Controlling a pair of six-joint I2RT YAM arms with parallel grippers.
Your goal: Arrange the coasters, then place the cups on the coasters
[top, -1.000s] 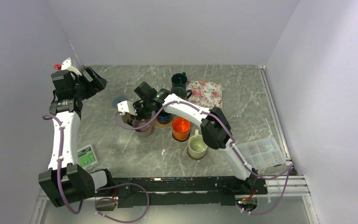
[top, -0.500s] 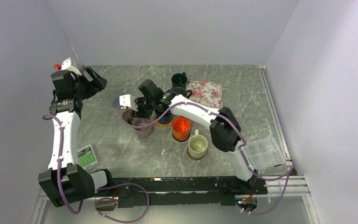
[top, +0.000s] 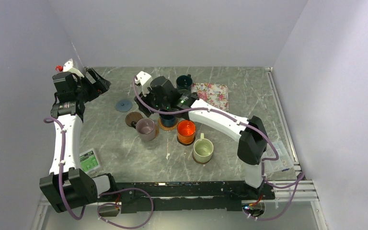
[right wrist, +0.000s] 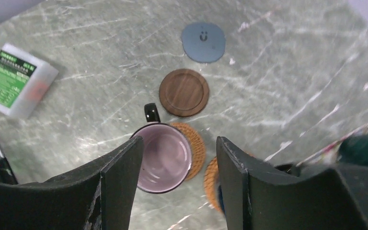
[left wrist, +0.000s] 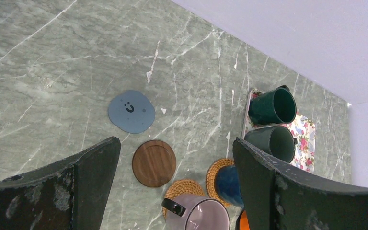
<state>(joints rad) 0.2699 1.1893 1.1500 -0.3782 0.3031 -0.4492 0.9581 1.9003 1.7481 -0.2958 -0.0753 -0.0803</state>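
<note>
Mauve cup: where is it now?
Top view, left of centre: the mauve cup stands on a tan woven coaster, between the bare brown coaster and the navy cup.

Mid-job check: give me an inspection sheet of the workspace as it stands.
Surface: marble table, no spills seen.
Job's things: mauve cup and navy cup on woven coasters; cream cup on a dark coaster; orange cup, coaster unclear; green cup and grey cup at the edge of the floral mat; grey-blue coaster and brown coaster bare.
Clutter: green packet, clear box.
Pincers: left pincer open, empty; right pincer open, empty, above the mauve cup.
Cables: purple cables looped along both arms.
Surroundings: plain walls, nothing seen.
</note>
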